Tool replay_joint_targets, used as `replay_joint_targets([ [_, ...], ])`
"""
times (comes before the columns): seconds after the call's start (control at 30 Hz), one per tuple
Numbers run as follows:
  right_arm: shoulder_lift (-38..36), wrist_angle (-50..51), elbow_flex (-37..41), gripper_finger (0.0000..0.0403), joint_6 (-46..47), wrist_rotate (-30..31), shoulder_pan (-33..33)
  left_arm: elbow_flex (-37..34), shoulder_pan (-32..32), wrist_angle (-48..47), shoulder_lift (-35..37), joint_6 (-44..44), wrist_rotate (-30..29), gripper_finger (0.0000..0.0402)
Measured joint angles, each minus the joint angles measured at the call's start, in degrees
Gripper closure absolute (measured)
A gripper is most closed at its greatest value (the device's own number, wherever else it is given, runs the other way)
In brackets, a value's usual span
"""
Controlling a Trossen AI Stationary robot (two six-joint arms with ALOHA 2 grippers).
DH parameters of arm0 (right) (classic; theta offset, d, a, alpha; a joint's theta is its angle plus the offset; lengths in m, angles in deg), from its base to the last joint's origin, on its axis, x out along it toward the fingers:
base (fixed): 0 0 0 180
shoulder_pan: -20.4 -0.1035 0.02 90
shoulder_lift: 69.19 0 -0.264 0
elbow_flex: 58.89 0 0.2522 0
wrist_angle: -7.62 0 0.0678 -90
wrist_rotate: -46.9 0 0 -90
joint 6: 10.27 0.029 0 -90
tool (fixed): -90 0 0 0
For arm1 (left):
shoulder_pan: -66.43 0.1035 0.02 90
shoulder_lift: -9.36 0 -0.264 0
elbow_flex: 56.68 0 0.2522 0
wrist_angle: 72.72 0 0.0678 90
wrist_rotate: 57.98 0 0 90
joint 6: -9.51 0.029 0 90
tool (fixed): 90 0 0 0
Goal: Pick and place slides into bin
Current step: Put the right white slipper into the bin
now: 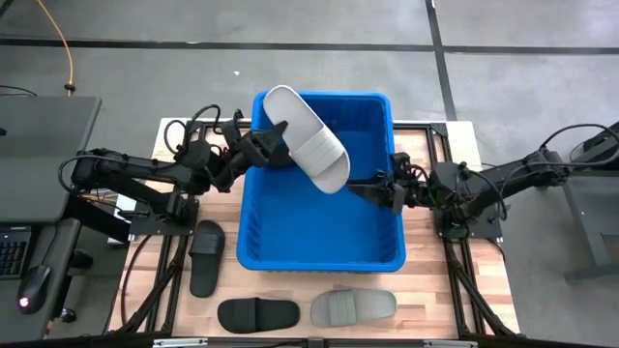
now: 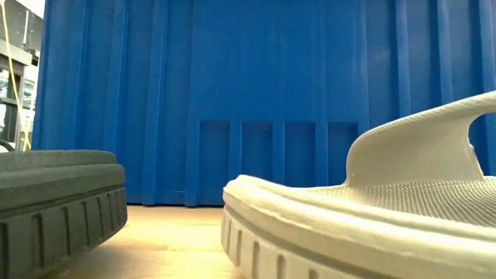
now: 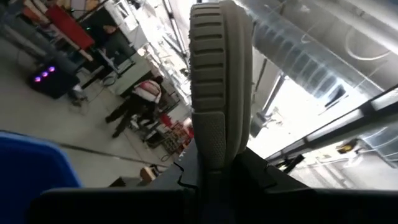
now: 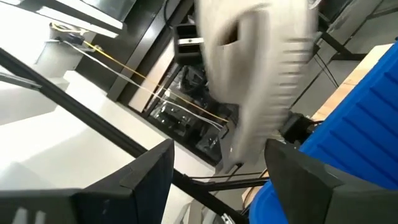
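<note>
A light grey slide (image 1: 308,140) hangs tilted over the far left part of the blue bin (image 1: 290,253), strap up. My left gripper (image 1: 268,141) is shut on it from the left. In the left wrist view the slide (image 3: 221,81) shows edge-on. My right gripper (image 1: 366,188) stands open over the bin, just right of the slide's lower end (image 1: 336,180). In the right wrist view the blurred slide (image 4: 261,68) shows ahead of its spread fingers (image 4: 143,180). My left gripper pinches the slide's sole at its side edge (image 1: 279,133), toward the higher, far end, between its two fingers. It comes roughly level from the table's left. The slide is lifted clear above the bin and slants down toward the right. I cannot tell whether my right gripper touches the slide.
Two black slides (image 1: 206,256) (image 1: 258,314) and one light grey slide (image 1: 353,307) lie on the wooden table to the left of and in front of the bin. In the low view the bin wall (image 2: 256,101) stands behind a dark slide (image 2: 54,194) and a grey slide (image 2: 364,217).
</note>
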Motion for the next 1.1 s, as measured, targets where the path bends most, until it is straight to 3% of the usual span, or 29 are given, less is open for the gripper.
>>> replay_joint_targets([
  [0.3,-0.3,1.2,0.0,0.0164,-2.6,3.7,-0.2,0.1,-0.1,1.4,0.3,-2.6,0.8,0.0366],
  [0.83,2.1,0.9,0.0,0.0176,1.0,-0.8,3.1,0.1,-0.1,0.8,-3.7,-8.1,2.6,0.0366],
  [0.97,4.2,0.8,0.0,0.0238,5.5,-4.0,4.4,0.0,-0.1,0.8,-3.7,-8.0,2.5,0.0366],
  [1.1,5.0,0.9,0.0,0.0371,6.4,-5.4,5.0,0.0,-0.1,1.2,-3.6,-7.6,2.5,0.0364],
])
